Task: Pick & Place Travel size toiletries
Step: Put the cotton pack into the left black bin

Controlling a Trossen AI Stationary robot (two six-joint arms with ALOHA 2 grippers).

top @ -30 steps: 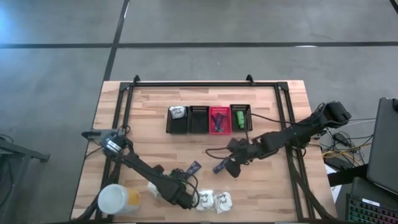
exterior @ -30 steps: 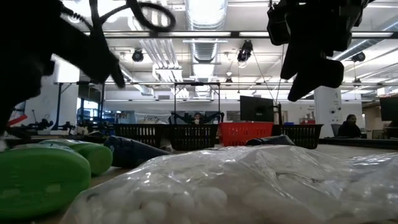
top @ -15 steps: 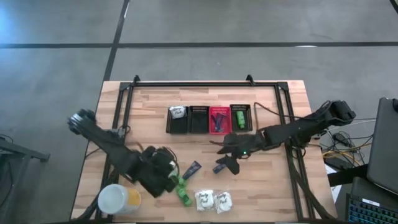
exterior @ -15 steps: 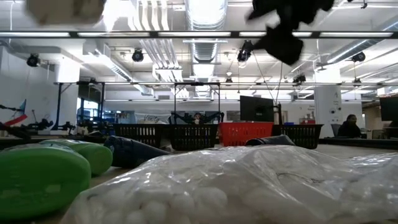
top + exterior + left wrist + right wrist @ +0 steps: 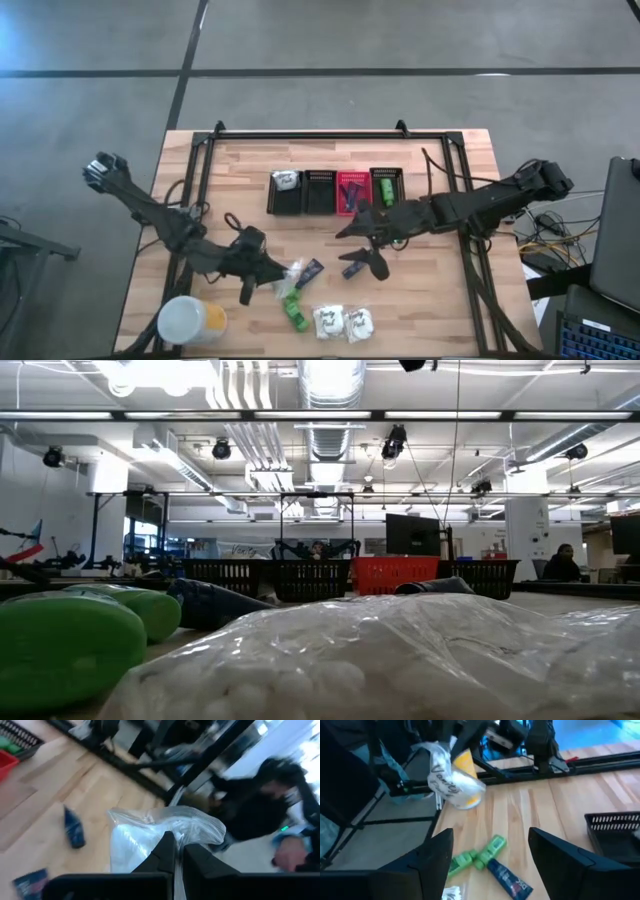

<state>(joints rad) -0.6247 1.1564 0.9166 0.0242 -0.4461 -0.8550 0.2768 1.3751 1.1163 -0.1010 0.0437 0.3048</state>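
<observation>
A lab: exposed ceiling ducts (image 5: 322,400), strip lights, monitors (image 5: 413,533) behind

The wooden table (image 5: 230,165) bears a black rail frame (image 5: 330,134) along its edges. Beyond the right gripper (image 5: 485,851), toward the far edge, four small mesh baskets (image 5: 335,191) stand in a row, three black and one red. Just under that gripper lie a dark tube (image 5: 310,271) and a small blue-black item (image 5: 352,270). Beside the left gripper (image 5: 176,851) lie two green bottles (image 5: 292,305), touching; nearer the front edge two white packets (image 5: 343,323), and at the corner a yellow container (image 5: 185,322) with a white lid
</observation>
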